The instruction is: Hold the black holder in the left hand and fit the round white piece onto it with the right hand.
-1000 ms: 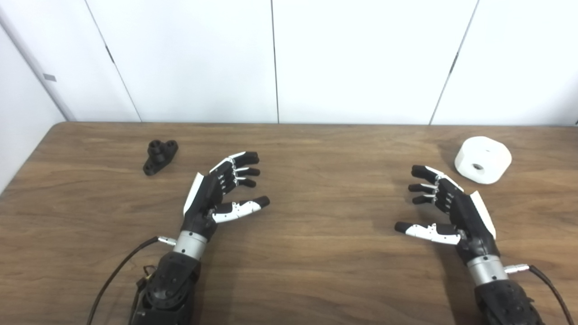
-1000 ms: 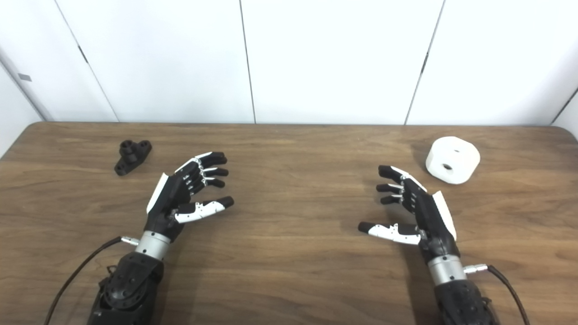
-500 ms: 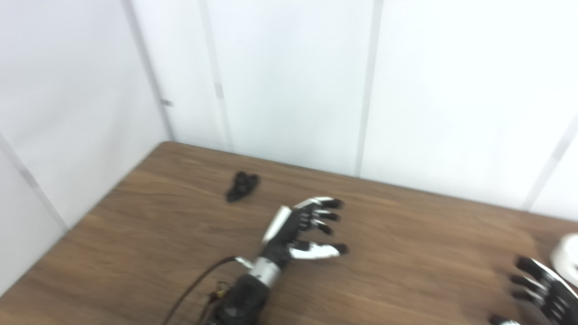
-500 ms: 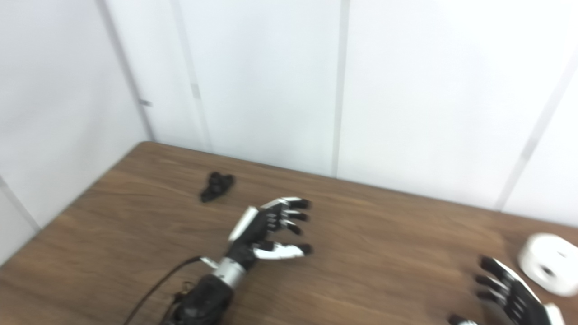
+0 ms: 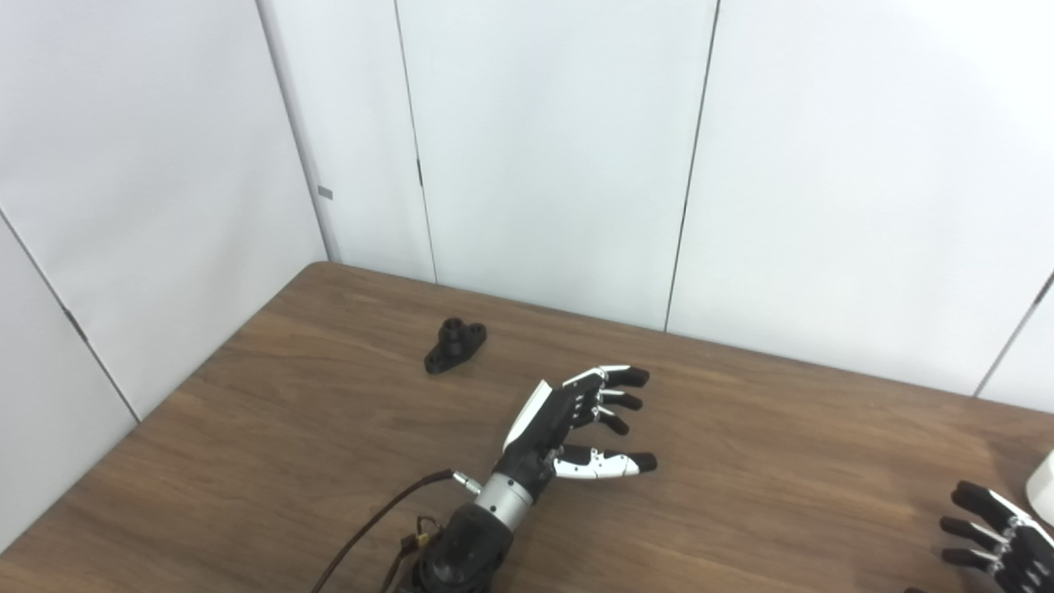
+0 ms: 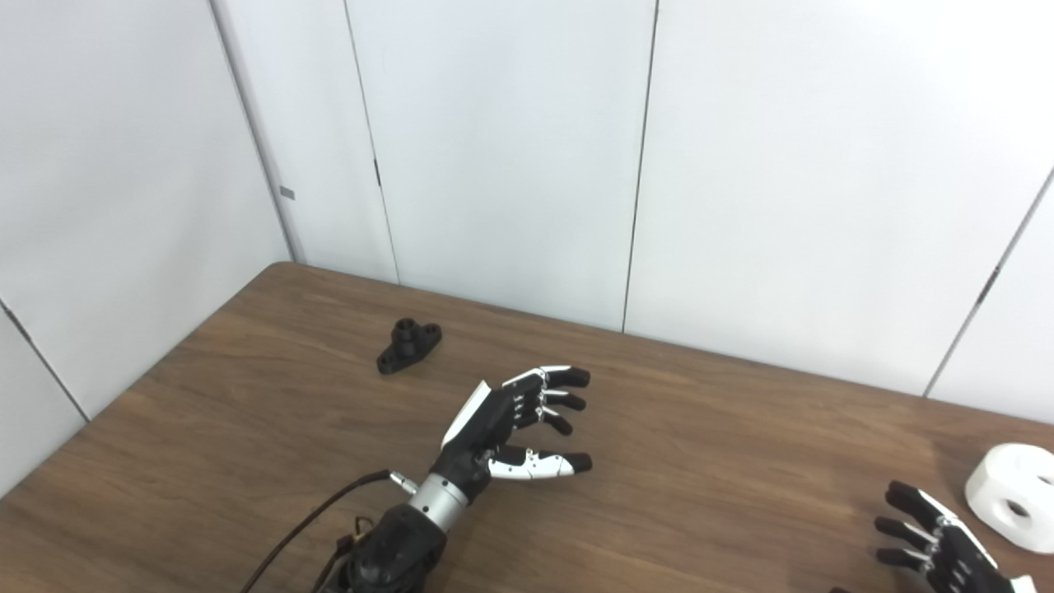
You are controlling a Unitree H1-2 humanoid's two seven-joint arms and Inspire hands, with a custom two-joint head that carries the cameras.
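1. Camera has swung left since a second ago; objects haven't shifted.
2. Nearest me, right hand [image 6: 939, 548] at 4 o'clock, fingers spread, empty, beside round white piece [image 6: 1011, 497].
3. Left hand [image 5: 568, 424] spread, empty, mid-table [image 5: 329, 445].
4. Black holder [image 5: 454, 346] lies at 11 o'clock, nothing between.

the table [image 6: 247, 461] is bare wood around the left hand [image 6: 502, 420], which is spread and empty. from this hand the black holder [image 6: 409, 346] lies at 10 o'clock, well apart, and nothing stands between them. behind the holder, at 12 o'clock, the white wall [image 6: 494, 148] closes the way. the right hand [image 6: 939, 543], fingers apart, has the white piece [image 6: 1011, 496] near at 2 o'clock, with a free gap between.
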